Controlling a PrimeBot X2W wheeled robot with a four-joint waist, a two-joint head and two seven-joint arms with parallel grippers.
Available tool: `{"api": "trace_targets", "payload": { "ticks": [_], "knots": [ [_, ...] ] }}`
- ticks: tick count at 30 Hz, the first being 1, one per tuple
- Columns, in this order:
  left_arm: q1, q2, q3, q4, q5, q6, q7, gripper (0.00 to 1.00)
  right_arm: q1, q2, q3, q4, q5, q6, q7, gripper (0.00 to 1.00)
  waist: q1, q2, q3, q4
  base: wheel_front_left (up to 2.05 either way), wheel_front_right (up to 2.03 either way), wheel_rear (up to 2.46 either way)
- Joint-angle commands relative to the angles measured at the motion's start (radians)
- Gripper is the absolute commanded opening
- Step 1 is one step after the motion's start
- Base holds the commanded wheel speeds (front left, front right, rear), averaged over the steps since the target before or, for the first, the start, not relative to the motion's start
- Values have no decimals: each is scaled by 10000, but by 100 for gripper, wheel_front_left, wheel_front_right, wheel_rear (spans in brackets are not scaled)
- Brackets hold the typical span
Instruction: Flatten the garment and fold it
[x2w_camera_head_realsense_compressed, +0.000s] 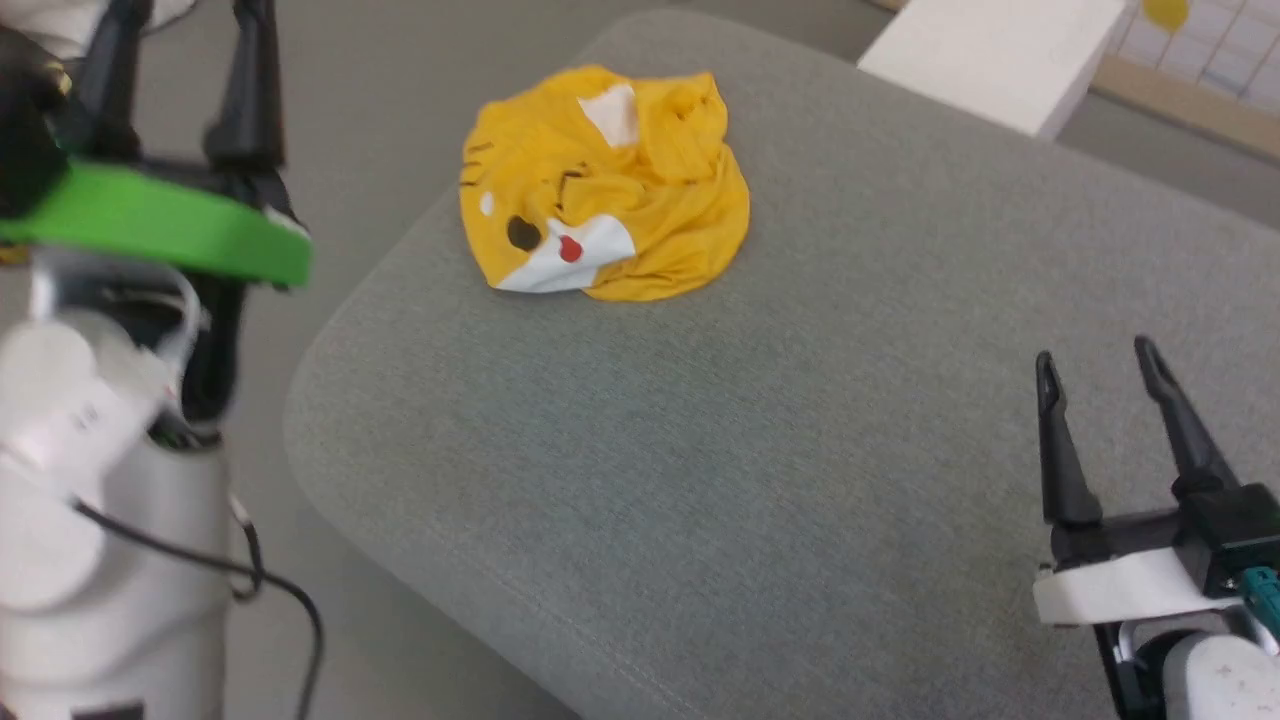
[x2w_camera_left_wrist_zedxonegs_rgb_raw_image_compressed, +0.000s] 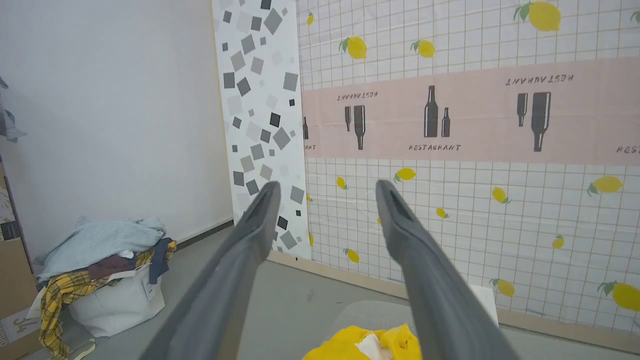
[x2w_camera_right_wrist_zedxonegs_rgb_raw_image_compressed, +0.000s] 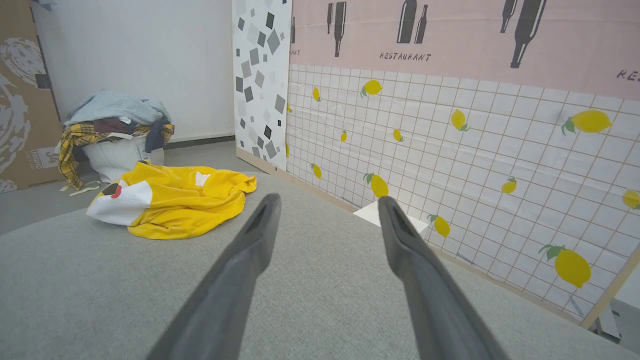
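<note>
**Yellow T-shirt: crumpled, folding not begun**

Item: the garment (x2w_camera_head_realsense_compressed: 600, 185), bunched in a heap on the grey cushion (x2w_camera_head_realsense_compressed: 700, 450) near its far left corner, print partly showing.
Left gripper (x2w_camera_left_wrist_zedxonegs_rgb_raw_image_compressed: 326, 187): jaws wide, empty, beside the cushion's left edge.
Right gripper (x2w_camera_head_realsense_compressed: 1095, 355): jaws wide, empty, over the cushion's near right part, well apart from the heap.
Outstanding: flattening and all folds.

Grey cushion (x2w_camera_head_realsense_compressed: 800, 450) in a corner with patterned walls

Before me spreads a grey fabric cushion, and a white block (x2w_camera_head_realsense_compressed: 990, 55) lies just beyond its far edge, near a gridded wall covering (x2w_camera_right_wrist_zedxonegs_rgb_raw_image_compressed: 475, 150) printed with lemons. Above the lemons runs a pink band (x2w_camera_right_wrist_zedxonegs_rgb_raw_image_compressed: 450, 35) of bottles and the word RESTAURANT, with a panel of grey squares (x2w_camera_right_wrist_zedxonegs_rgb_raw_image_compressed: 260, 75) beside it. Further left, a white tub (x2w_camera_right_wrist_zedxonegs_rgb_raw_image_compressed: 120, 155) heaped with clothes (x2w_camera_right_wrist_zedxonegs_rgb_raw_image_compressed: 117, 107) stands near a cardboard box (x2w_camera_right_wrist_zedxonegs_rgb_raw_image_compressed: 20, 100).
</note>
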Motion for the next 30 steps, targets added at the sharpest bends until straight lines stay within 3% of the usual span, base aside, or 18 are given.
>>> {"api": "trace_targets", "payload": {
  "ticks": [1,9,21,30],
  "knots": [
    [-460,168,20,330,-122,-70,188,100,-226,1,-4,-233,-152,-17,90,100,0,0,1164,-584,0,0,0],
    [-2257,1083,-51,2641,-184,-188,1119,100,-732,-315,99,-1666,-490,-17,734,100,0,0,2781,-1300,0,0,0],
    [-2595,1334,-830,5150,-786,-333,2384,100,-934,-976,7,-2846,-293,-17,1408,100,0,0,3976,-1882,0,0,0],
    [-1886,1459,-1276,5934,-1920,-374,4687,100,-845,-1077,-39,-3017,-204,-17,1559,100,0,0,4118,-2271,0,0,0]
  ]
}}
